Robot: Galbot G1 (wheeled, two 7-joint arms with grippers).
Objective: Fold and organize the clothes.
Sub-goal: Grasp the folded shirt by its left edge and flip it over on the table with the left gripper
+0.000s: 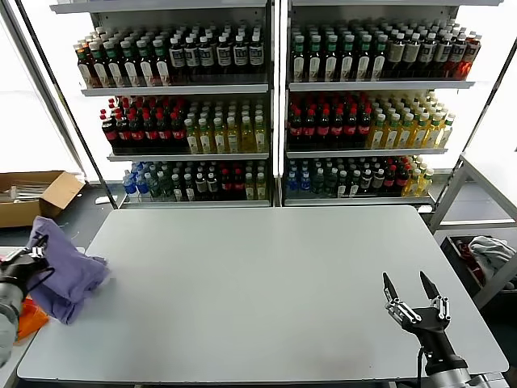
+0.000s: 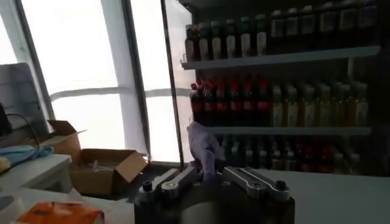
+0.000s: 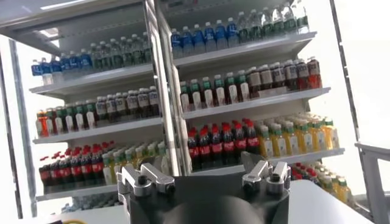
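Observation:
A lavender T-shirt [image 1: 66, 271] hangs bunched at the table's left edge, partly over the grey table [image 1: 258, 283]. My left gripper [image 1: 31, 257] is shut on its upper part and holds it up. In the left wrist view the purple cloth [image 2: 204, 149] sticks up from between the closed jaws of my left gripper [image 2: 209, 176]. My right gripper [image 1: 412, 293] is open and empty above the table's front right corner, fingers pointing forward. In the right wrist view the right gripper [image 3: 204, 173] holds nothing.
Bright orange fabric [image 1: 31, 317] lies below the shirt, left of the table; it also shows in the left wrist view [image 2: 61, 213]. An open cardboard box [image 1: 32, 194] sits on the floor at far left. Shelves of bottles [image 1: 275, 105] stand behind the table. A bin with cloth [image 1: 489, 255] is at right.

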